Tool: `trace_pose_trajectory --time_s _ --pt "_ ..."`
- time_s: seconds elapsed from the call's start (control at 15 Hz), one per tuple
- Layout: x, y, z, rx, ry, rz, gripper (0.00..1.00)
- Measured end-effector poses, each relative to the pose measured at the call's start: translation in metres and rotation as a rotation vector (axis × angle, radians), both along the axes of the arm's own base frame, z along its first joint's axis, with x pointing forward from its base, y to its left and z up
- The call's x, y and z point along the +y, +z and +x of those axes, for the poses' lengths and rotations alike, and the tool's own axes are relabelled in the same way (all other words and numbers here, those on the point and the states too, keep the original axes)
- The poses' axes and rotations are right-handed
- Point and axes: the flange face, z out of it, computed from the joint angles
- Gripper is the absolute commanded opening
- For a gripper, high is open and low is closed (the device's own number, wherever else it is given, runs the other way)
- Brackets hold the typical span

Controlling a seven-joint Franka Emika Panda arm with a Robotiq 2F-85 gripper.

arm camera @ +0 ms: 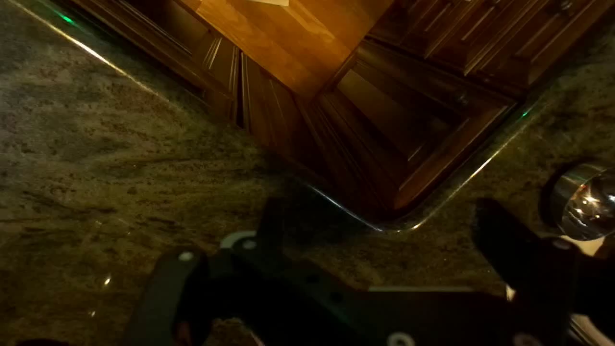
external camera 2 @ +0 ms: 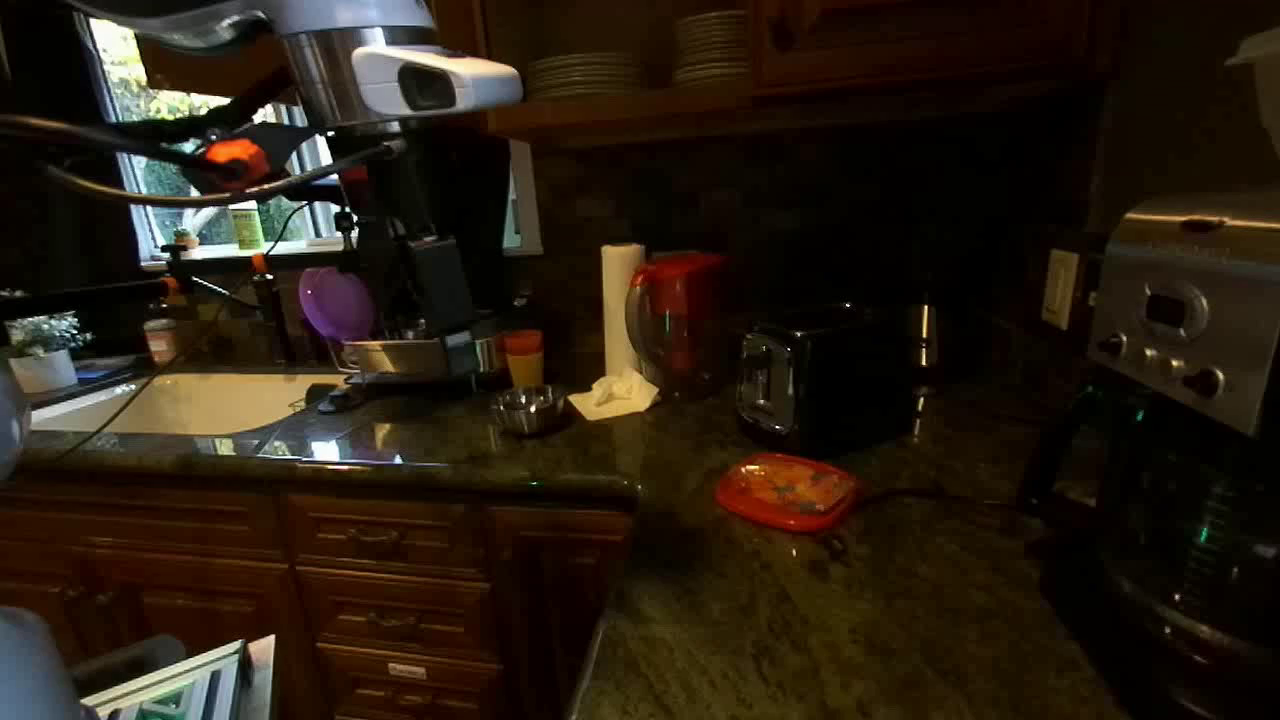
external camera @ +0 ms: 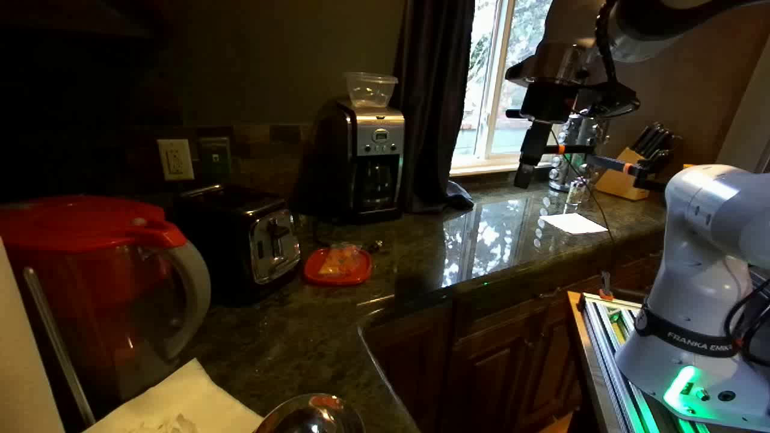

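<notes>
- Stone counter (arm camera: pixel 120 168) is being lit from a window (external camera: pixel 502 78).
- Gripper (arm camera: pixel 379 206): its fingers are being shown spread, with nothing being pinched.
- 1 round bowl (arm camera: pixel 584 204) is being shown on the counter, beyond the finger at the wrist view's right; no long axis is being presented.
- 1 red plate (external camera 2: pixel 778 519) is being shown near the toaster (external camera 2: pixel 830 390).

The wrist view's edges crop the claw (arm camera: pixel 378 206) and the shiny bowl (arm camera: pixel 587 202).

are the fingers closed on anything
No, the fingers stand wide apart in the wrist view with nothing held between them.
</notes>
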Motion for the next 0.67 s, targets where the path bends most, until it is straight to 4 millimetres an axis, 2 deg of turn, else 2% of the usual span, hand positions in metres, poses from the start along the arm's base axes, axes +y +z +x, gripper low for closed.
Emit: trace_pose_trajectory --time_s 0.47,0.67 --pt "0.0 0.0 0.0 0.0 0.0 0.0 1.0" --pt "-0.003 0.014 0.006 -0.076 -0.001 -0.069 1.0"
